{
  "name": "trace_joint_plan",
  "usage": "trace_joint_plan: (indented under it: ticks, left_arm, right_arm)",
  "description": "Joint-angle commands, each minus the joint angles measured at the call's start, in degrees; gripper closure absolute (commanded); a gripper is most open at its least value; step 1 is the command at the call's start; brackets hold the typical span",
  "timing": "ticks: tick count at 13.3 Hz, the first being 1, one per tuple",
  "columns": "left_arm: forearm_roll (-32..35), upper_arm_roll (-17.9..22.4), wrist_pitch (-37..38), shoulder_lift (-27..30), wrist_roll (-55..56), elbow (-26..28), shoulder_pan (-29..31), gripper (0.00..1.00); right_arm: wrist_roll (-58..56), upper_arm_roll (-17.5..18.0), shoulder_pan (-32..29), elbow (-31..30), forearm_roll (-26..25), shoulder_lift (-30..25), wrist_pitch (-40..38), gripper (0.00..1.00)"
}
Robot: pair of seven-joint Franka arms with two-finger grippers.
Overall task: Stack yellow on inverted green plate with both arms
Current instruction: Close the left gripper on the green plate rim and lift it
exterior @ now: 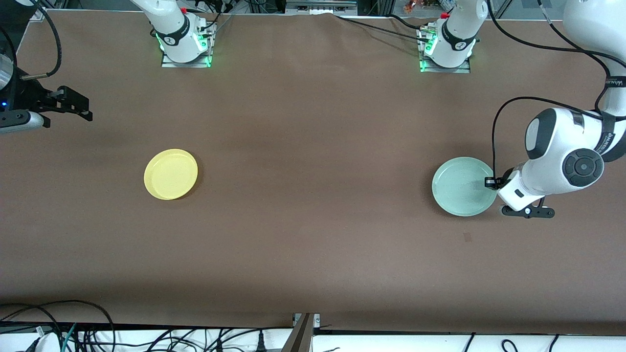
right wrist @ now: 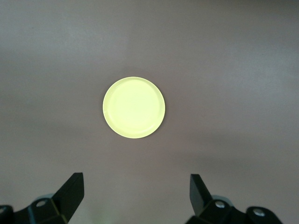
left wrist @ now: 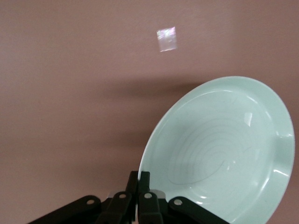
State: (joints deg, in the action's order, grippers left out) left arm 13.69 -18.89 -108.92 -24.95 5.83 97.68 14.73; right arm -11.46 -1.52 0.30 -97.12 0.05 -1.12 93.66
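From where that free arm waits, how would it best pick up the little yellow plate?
Probably by the raised rim. The yellow plate lies flat on the table, right way up, so only its thin edge offers a hold. The right gripper, open and high above it, could descend at the rim nearest the right arm's end, one finger inside and one outside. The left gripper is shut on the green plate.

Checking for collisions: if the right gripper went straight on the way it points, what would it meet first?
Probably the yellow plate, centred ahead of the open right gripper; nothing shows between them, though depth is unclear.

Glossy green plate point(left wrist: 224, 149), matt brown table point(exterior: 313, 146) covering.
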Motion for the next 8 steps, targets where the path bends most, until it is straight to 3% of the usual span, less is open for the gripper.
trace_joint_plan:
  ticks: [1,5,8]
  left_arm:
    - [1.2,0.2,7.8,-0.7,3.3,-7.0,-4.5,1.0]
    - [12.6,0.2,17.2,-0.7,10.2,-14.0,-15.5,1.0]
    - [21.9,0.3,18.9,-1.6,15.6,-14.6,-24.4,1.0]
  right_arm:
    - [0.4,0.0,0.1,0.7,0.3,-0.1,-0.8,0.0]
    - [0.4,0.0,0.1,0.7,0.3,-0.1,-0.8,0.0]
    - [0.4,0.0,0.1,0.7,0.3,-0.1,-0.8,0.0]
